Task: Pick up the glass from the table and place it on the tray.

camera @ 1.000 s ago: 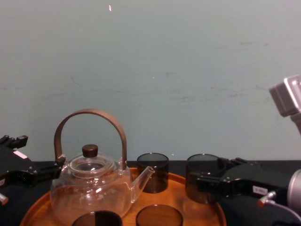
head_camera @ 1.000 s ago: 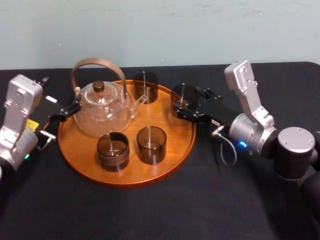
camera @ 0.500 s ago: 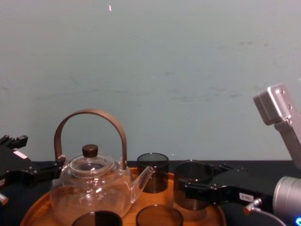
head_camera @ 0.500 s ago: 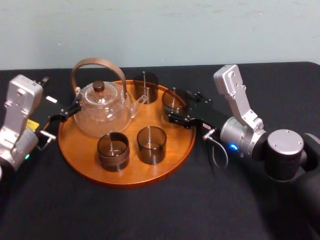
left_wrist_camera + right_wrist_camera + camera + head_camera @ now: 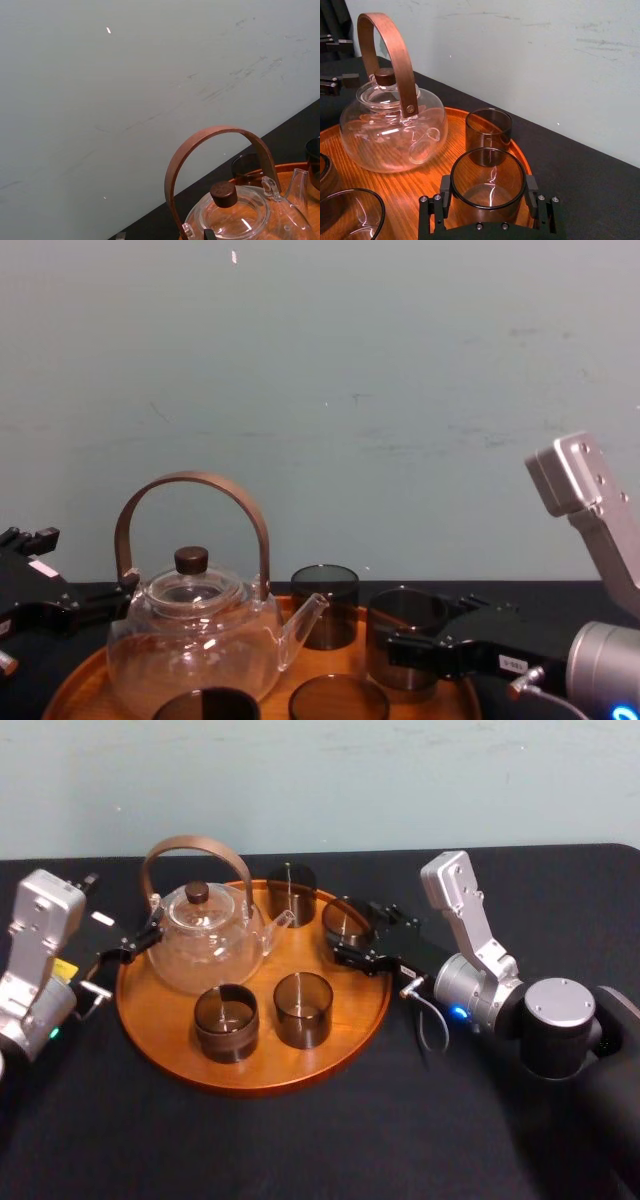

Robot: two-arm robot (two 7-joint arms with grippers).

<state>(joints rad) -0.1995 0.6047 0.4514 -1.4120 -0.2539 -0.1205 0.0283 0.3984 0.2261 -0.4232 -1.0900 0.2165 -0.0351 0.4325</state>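
Note:
A smoky dark glass [image 5: 346, 923] [image 5: 487, 181] sits between the two fingers of my right gripper [image 5: 350, 934] [image 5: 488, 194], which is shut on it, both pads touching its sides. It is inside the right rim of the round orange-brown tray [image 5: 250, 1082] [image 5: 462, 690], low over the wood; I cannot tell whether its base touches. In the chest view the held glass [image 5: 404, 648] is right of the teapot spout. My left gripper [image 5: 122, 910] stands open beside the tray's left edge, near the teapot, holding nothing.
On the tray stand a clear glass teapot [image 5: 205, 935] with a brown arched handle and three more dark glasses [image 5: 291, 895] [image 5: 303, 1008] [image 5: 226, 1022]. The black cloth table [image 5: 300, 1145] spreads in front of the tray.
My right gripper has carried the glass leftward from the tray's right edge to inside the rim, and lowered it. The left arm has not moved.

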